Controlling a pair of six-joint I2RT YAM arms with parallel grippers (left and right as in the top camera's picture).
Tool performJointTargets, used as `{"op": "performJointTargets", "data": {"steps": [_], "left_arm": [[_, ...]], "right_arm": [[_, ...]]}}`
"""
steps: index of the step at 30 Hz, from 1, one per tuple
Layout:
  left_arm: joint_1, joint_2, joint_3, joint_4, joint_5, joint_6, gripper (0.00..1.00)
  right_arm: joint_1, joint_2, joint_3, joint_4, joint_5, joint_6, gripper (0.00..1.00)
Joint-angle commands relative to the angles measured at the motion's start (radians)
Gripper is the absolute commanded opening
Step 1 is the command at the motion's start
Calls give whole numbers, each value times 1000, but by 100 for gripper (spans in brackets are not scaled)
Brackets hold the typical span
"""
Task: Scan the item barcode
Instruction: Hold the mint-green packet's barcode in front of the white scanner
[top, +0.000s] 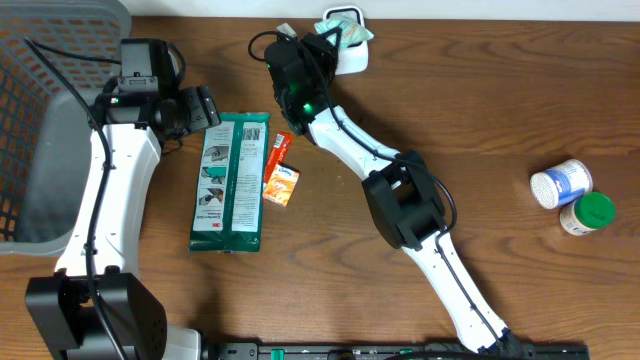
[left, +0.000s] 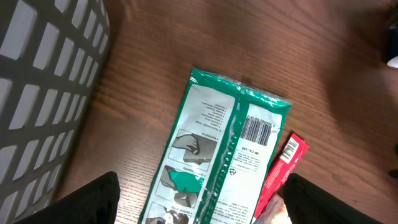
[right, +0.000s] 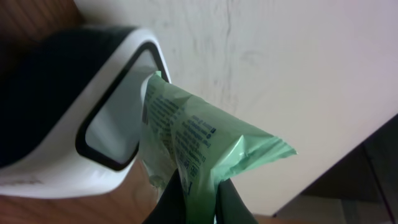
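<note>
Packet (right: 199, 143) of pale green film is pinched at its lower edge by the right end effector (right: 200, 202), with both fingers clenched on it. The right wrist view shows the packet's printed face just in front of the black-framed window of the white scanner (right: 50, 177); whether the two touch cannot be told. The overhead view shows only that both sit at the far edge of the surface (top: 480, 110), but it adds the wider layout. The left end effector (top: 205, 108) hangs released, fingers spread and holding nothing, over the top end of a green pouch (top: 230, 180). The left wrist and overhead views both show the barcode on that pouch, next to a red bar (left: 287, 163). A gray basket (top: 40, 120) lies far left. A white jar (top: 562, 184) and a green-lidded jar (top: 588, 212) sit together at the right.
</note>
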Motion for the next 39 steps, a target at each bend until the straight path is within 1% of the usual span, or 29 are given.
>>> {"op": "performJointTargets", "data": {"steps": [1,8,18,22,25,27,31,35,39], "left_arm": [[3,9,-8,1,-9,9,85],[3,9,-8,1,-9,9,85],[3,9,-8,1,-8,9,85],[3,9,-8,1,-9,9,85],[3,9,-8,1,-9,9,85],[3,9,-8,1,-9,9,86],[3,9,-8,1,-9,9,85],[3,9,-8,1,-9,9,85],[3,9,-8,1,-8,9,86]], "right_arm": [[9,-16,8,-5,-68,30,1],[11,-16,8,-36,-68,30,1],[15,-16,8,-28,-53,39,1],[12,-16,8,106,-26,47,1],[11,-16,8,137,-27,-12,1],[10,-16,8,140,-22,-11,1],[6,-21,8,232,14,-12,1],[3,-46,8,242,15,-15,1],[-6,-79,8,242,27,-57,1]]}}
